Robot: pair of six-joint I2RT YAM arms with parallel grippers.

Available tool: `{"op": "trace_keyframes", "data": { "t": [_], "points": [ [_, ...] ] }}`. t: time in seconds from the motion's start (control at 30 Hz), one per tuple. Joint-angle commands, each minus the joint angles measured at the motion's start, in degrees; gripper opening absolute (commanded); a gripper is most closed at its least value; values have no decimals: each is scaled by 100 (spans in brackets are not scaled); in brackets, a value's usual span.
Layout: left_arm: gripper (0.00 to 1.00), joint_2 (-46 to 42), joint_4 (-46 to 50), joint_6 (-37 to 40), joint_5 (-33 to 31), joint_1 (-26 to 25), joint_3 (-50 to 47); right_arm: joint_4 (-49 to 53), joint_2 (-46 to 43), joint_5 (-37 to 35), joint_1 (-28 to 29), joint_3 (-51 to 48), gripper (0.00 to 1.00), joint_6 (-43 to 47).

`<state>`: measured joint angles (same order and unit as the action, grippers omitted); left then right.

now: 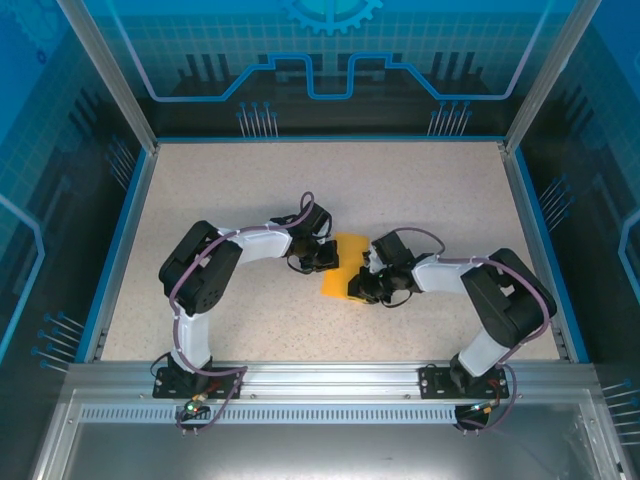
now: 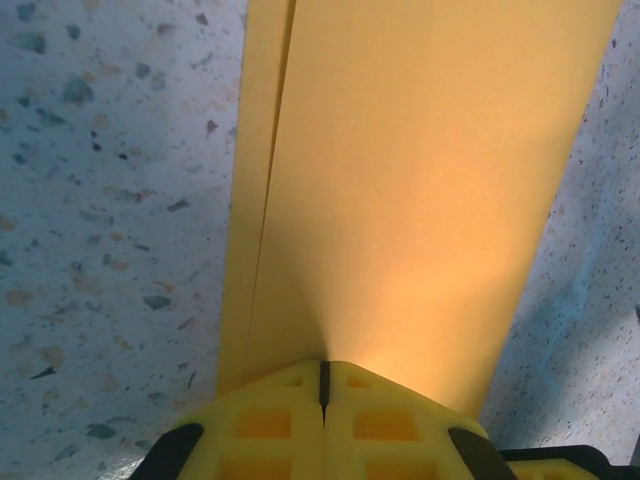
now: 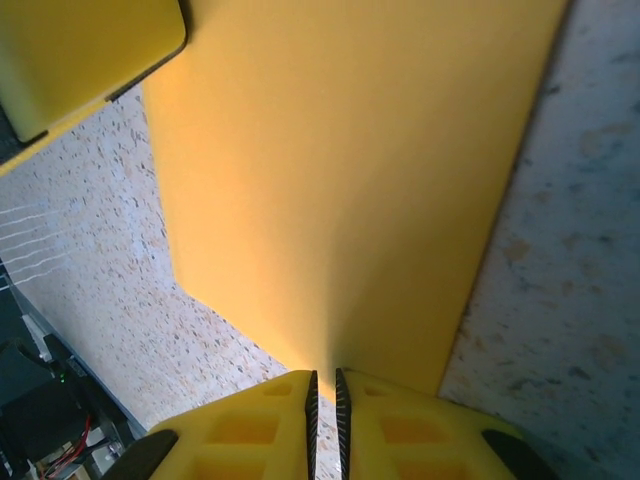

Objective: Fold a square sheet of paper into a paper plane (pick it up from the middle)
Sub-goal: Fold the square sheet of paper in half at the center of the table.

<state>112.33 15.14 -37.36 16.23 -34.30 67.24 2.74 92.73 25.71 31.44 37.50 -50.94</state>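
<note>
Top external view: the left gripper (image 1: 322,258) and right gripper (image 1: 366,284) meet in the middle of the speckled table (image 1: 250,190), one at each side of an orange-yellow paper sheet (image 1: 343,266). Left wrist view: its yellow fingers (image 2: 270,425) are pressed together on the sheet's near edge, and a folded layer's edge runs lengthwise on the left. Right wrist view: its fingers (image 3: 400,430) are at the opposite edge with only a thin slit between them, and the other gripper's yellow pad shows at top left.
</note>
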Motion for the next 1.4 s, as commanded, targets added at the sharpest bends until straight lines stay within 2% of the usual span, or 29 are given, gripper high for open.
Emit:
{"op": "trace_keyframes", "data": {
  "t": [0.0,0.17,0.43,0.63,0.87,1.03,1.17,1.27,1.37],
  "points": [
    [0,34,680,88,-280,-49,-205,210,-324,-51,-250,164,16,141],
    [0,43,632,62,-265,-49,-239,51,-270,194,-960,622,18,394],
    [0,34,631,50,-256,-54,-275,56,1003,412,-1542,1871,17,569],
    [0,22,647,37,-266,-54,-286,63,1719,469,-1688,2372,17,603],
    [0,28,661,43,-277,-50,-273,103,2205,399,-1737,2447,17,627],
    [0,8,633,23,-243,-54,-256,418,2177,331,-1738,2576,17,765],
    [0,-184,541,13,9,-47,-159,596,1687,432,-1725,2621,18,893],
    [13,-497,552,40,217,-44,64,985,1127,315,-1697,2591,20,1095],
    [31,-920,508,18,378,14,230,1380,556,71,-1604,2380,21,1297]
  ]
}}
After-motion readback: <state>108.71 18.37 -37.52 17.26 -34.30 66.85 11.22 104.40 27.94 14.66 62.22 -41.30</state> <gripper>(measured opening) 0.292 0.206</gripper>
